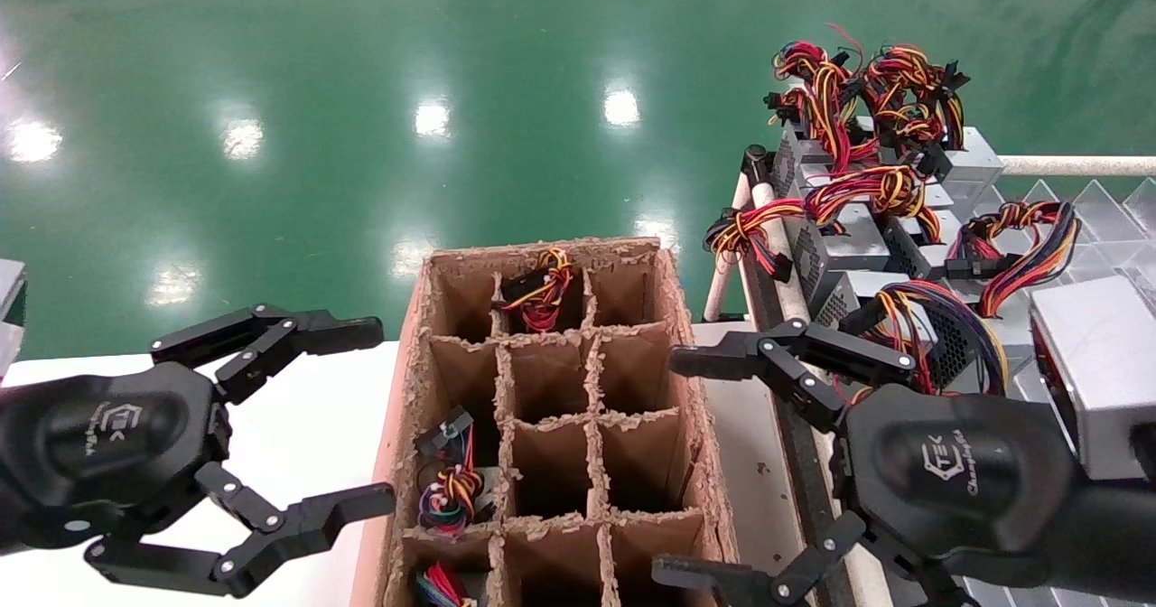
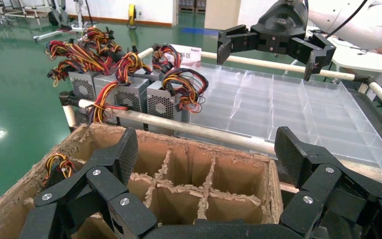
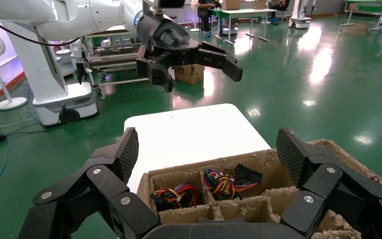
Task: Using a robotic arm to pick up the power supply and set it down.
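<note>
The power supply shows only as a tight coil of purple, green, blue, red and yellow wires [image 1: 448,490] with a black connector, sunk in a left-column cell of the cardboard divider box [image 1: 686,354]. Its metal case is hidden. In the right wrist view the same coil [image 3: 222,180] lies just beyond my right gripper [image 3: 206,147]. The right gripper [image 1: 670,465] hangs open at the box's right wall, holding nothing. On the other side, the left gripper [image 1: 379,413] is open and empty beside the box's left wall, over the white table [image 1: 298,426].
More wire bundles sit in the nearest left cell [image 1: 441,585] and a far middle cell [image 1: 539,291]. Right of the box, a pipe-framed rack holds several grey supplies with red-yellow-black wires [image 1: 840,246] and a clear divided tray [image 1: 1102,210]. Green floor lies beyond.
</note>
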Motion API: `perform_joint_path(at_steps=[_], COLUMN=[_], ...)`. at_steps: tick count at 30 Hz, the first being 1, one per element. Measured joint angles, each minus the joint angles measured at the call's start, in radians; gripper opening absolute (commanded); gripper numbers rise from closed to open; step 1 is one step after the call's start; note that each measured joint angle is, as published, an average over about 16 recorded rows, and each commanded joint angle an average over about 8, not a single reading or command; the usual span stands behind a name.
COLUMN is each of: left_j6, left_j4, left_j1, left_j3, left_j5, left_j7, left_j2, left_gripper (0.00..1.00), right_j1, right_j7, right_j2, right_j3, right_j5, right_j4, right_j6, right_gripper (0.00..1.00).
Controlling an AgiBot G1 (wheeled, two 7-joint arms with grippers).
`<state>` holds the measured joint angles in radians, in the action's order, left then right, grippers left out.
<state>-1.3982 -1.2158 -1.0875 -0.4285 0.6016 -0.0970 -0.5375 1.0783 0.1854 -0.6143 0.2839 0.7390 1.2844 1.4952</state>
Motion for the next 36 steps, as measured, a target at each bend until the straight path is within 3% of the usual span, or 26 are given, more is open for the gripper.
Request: perform_joint_path(at_steps=[2,10,18,36], left_j6=[0.0,0.0,0.0,0.0], left_j4=[0.0,0.0,0.0,0.0], left_j1=[0.0,0.0,0.0,0.0], left_j3=[0.0,0.0,0.0,0.0], left_j5=[0.0,0.0,0.0,0.0], left_j7=[0.0,0.0,0.0,0.0], left_j2=[0.0,0.0,0.0,0.0], left_gripper=[0.0,0.0,0.0,0.0], right_j1=[0.003,0.046,0.126,0.26], right_j7=[0.0,-0.007,-0.043,-0.253], right_j2=[-0.004,-0.052,-0.166,-0.457], right_j3=[0.004,0.044,0.119,0.267], right_j5=[0.007,0.074,0.206,0.45], right_j4=[0.0,-0.013,-0.074,-0.362], right_j6=[0.0,-0.004,-0.022,-0.051], right_gripper=[1.0,1.0,1.0,1.0])
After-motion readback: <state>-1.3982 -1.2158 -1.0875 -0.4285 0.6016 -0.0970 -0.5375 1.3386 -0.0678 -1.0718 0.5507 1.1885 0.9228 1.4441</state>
